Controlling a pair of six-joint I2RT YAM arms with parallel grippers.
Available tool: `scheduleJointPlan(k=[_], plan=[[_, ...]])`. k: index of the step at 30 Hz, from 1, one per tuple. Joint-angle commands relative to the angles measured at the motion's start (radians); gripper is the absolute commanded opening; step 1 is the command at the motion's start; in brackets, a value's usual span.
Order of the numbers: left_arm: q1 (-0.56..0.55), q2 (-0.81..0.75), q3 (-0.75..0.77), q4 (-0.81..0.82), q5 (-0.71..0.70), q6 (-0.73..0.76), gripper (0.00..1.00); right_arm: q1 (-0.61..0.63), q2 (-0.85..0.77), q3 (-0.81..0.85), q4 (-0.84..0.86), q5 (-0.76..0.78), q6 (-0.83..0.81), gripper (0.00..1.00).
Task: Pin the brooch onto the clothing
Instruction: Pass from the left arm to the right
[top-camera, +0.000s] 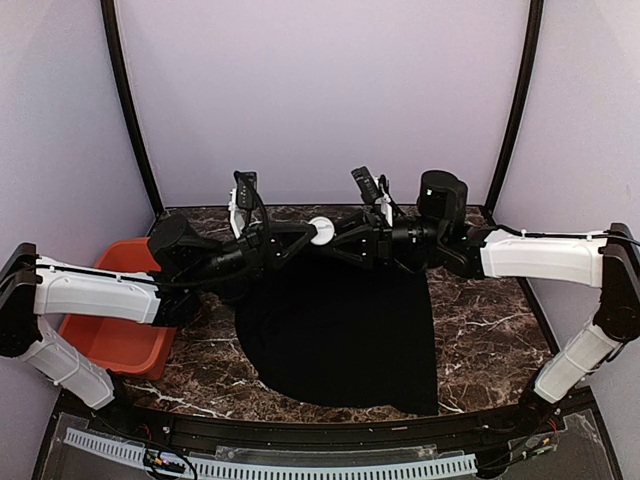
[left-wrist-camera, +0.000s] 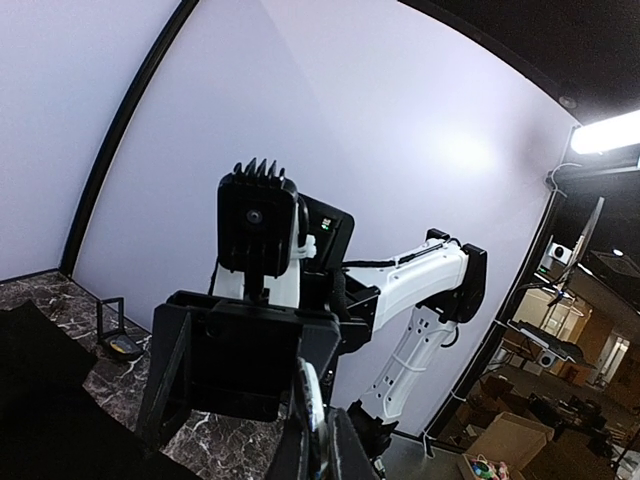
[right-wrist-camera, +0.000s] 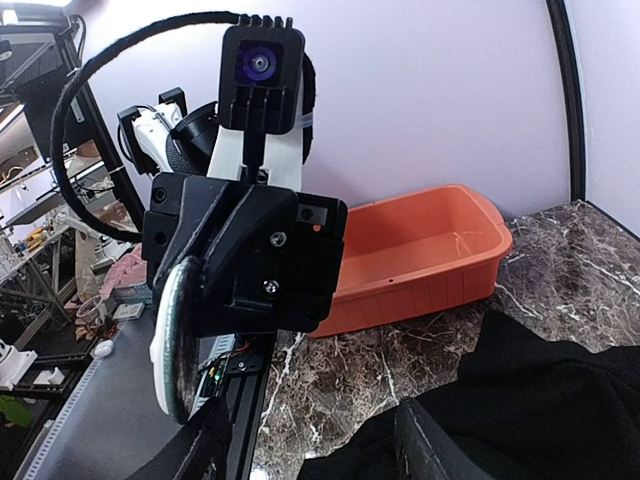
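The brooch (top-camera: 321, 231), a round white disc, hangs above the far edge of the table between my two grippers. My left gripper (top-camera: 303, 236) is shut on it; the left wrist view shows the brooch (left-wrist-camera: 312, 405) edge-on, pinched between the fingers. My right gripper (top-camera: 342, 238) faces it from the right with its jaws apart. In the right wrist view the brooch (right-wrist-camera: 172, 340) sits just above that gripper's left finger (right-wrist-camera: 195, 452), and I cannot tell whether they touch. The clothing (top-camera: 340, 330), plain black, lies spread on the marble table below both grippers.
An orange bin (top-camera: 115, 330) stands at the table's left edge, and it also shows in the right wrist view as the orange bin (right-wrist-camera: 420, 255). A small black frame (left-wrist-camera: 115, 330) stands on the marble by the back wall. Pale walls enclose the table.
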Motion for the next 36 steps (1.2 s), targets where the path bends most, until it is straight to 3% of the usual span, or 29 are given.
scheduleJointPlan(k=[1,13,19,30,36], plan=[[0.0,-0.047,-0.025,-0.014,-0.03,0.041,0.01,0.018,-0.022,0.003,-0.025,-0.019,-0.074,0.56],[-0.001,-0.008,-0.032,0.006,-0.019,0.016,0.01,0.018,-0.023,0.039,-0.007,-0.043,-0.033,0.55],[-0.004,-0.003,-0.04,0.018,-0.021,0.015,0.01,0.017,0.01,0.064,0.015,-0.088,0.019,0.39],[-0.005,-0.022,-0.036,-0.007,-0.032,0.054,0.01,0.018,0.027,0.063,-0.002,-0.092,0.022,0.32],[-0.005,-0.016,-0.037,-0.005,-0.024,0.057,0.01,0.017,0.036,0.078,-0.003,-0.078,0.033,0.1]])
